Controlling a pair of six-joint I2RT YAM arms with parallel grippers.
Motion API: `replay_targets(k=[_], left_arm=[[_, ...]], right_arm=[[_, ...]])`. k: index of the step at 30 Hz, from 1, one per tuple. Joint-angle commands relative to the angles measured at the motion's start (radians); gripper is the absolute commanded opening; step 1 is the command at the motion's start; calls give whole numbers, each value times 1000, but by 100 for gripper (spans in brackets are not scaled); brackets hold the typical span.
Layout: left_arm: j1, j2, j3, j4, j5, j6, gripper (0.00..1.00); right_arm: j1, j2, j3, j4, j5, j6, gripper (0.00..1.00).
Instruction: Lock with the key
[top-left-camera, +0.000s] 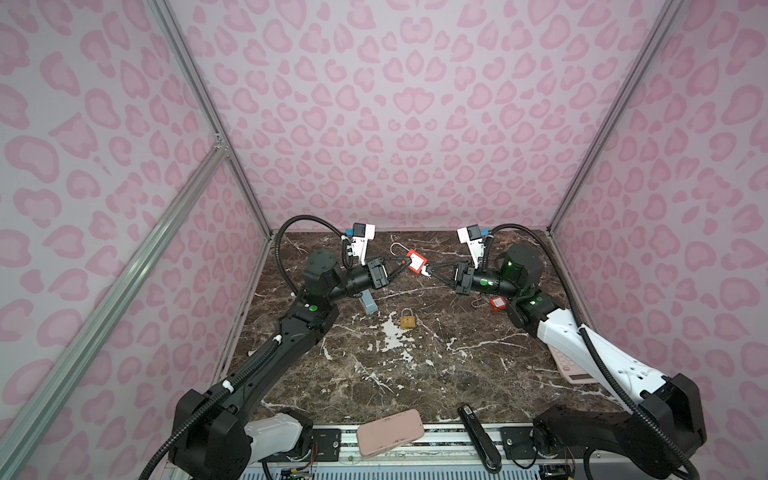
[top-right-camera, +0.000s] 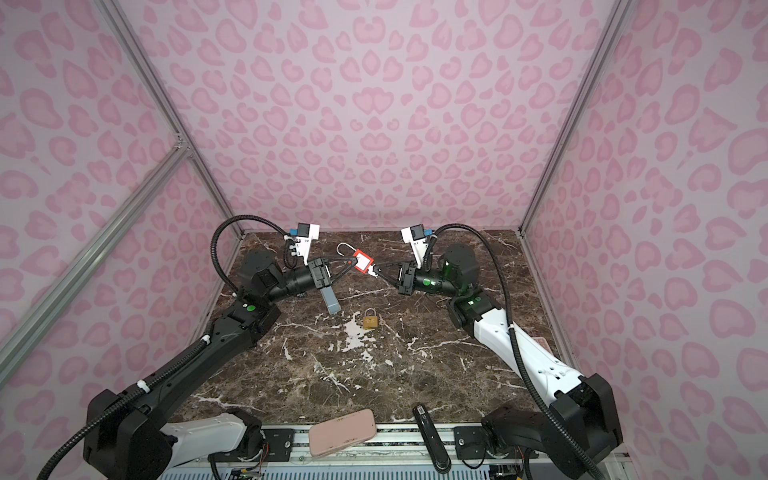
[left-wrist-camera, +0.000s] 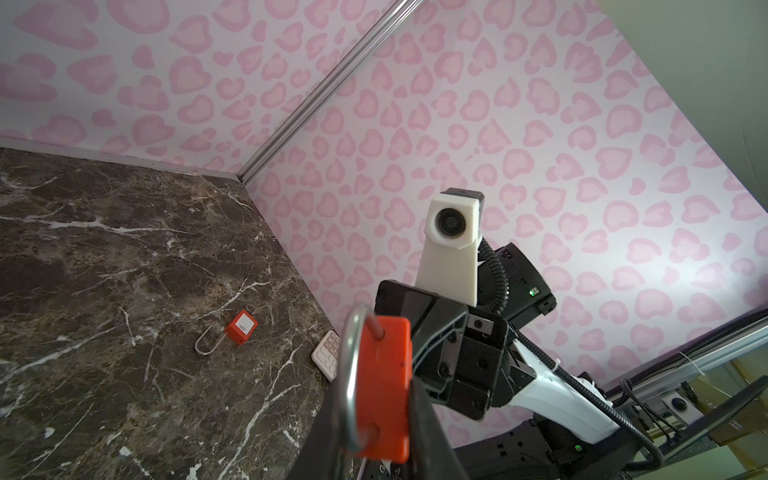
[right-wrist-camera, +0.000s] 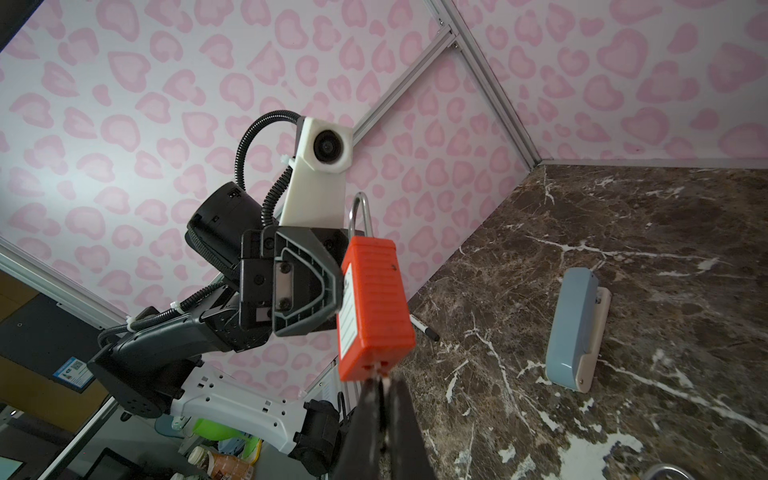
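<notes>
Aloft, the red padlock (top-left-camera: 417, 260) is clamped in the left tool (top-left-camera: 404, 263), keyway end turned toward the right tool (top-left-camera: 431, 272), closed tight on the key (top-left-camera: 424, 270).

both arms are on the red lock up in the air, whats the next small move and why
Probably a small twist of the right gripper about the key's axis. It is shut on the key, which appears seated in the bottom of the red padlock, while the left gripper holds the body above the table to resist the turn.
</notes>
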Motion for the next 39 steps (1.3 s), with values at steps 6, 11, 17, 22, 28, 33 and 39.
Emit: replay_targets(k=[6, 11, 17, 22, 28, 33, 39], left_arm=[[20, -55, -36, 63, -101, 58, 4], [39, -75, -53, 69, -105, 50, 4], [51, -91, -67, 63, -111, 50, 4], [59, -92, -66, 62, -111, 53, 4], [66, -99, -64, 62, -111, 53, 4], [69, -99, -54, 53, -108, 50, 4], [75, -106, -56, 50, -111, 52, 4]], right_arm=[[-8, 0, -80, 260, -43, 210, 0], [-8, -12, -95, 243, -39, 199, 0], [-8, -9, -118, 325, -45, 275, 0], [-10, -18, -126, 302, -44, 258, 0], [-9, -20, -129, 283, -48, 254, 0], [-10, -17, -119, 248, -61, 236, 0], [-10, -17, -114, 224, -64, 221, 0]])
